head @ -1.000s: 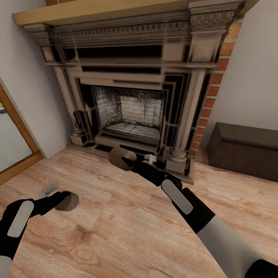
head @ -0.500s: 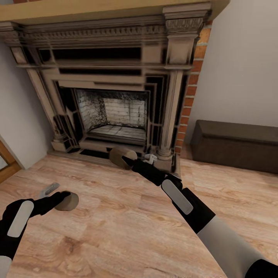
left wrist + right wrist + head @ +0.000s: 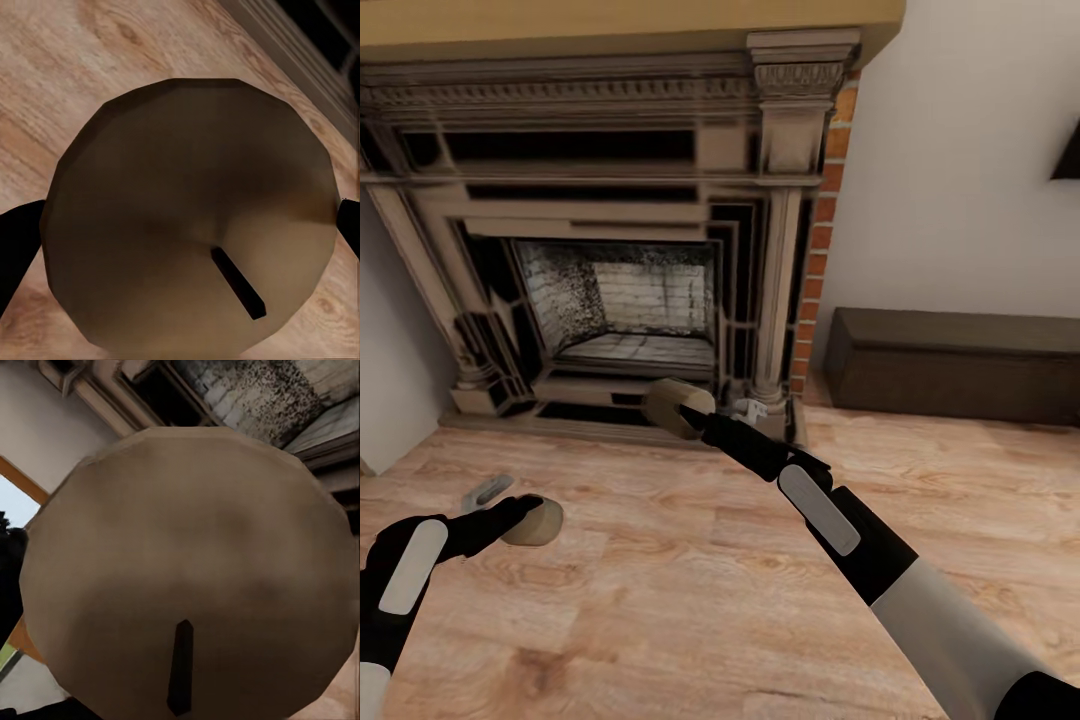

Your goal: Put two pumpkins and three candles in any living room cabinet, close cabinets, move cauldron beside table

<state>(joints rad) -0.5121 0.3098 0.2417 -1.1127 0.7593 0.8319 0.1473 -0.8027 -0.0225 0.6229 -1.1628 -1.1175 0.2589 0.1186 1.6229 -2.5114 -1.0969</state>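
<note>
Candle one sits clamped in the right tool, held out ahead of the robot in front of the fireplace, level with its hearth base in the head view; the tool's dark fingers close against the candle's side, and the black forearm with its pale grey panel runs back toward the lower right corner. Right wrist view: the flat beige top of this candle faces the camera, a short dark wick near its lower edge; brick firebox and carved surround show behind it; a strip of doorway light lies at one side.

Candle two is gripped by the left tool, low over the wood floor at the left of the head view; the fingers are closed on it, and whether the candle touches the boards cannot be told. Left wrist view: the tan top of this candle with a dark wick off centre; black fingertips press in at both sides; plank floor and the dark edge of the hearth lie beyond.

Cabinet, long, low and dark brown, stands against the white wall to the right of the fireplace, beside its brick edge; the part of its front in view appears closed. Both candles are well apart from it, the right-hand one nearer. A small grey part of the left tool shows just beyond its dark fingers.
</note>
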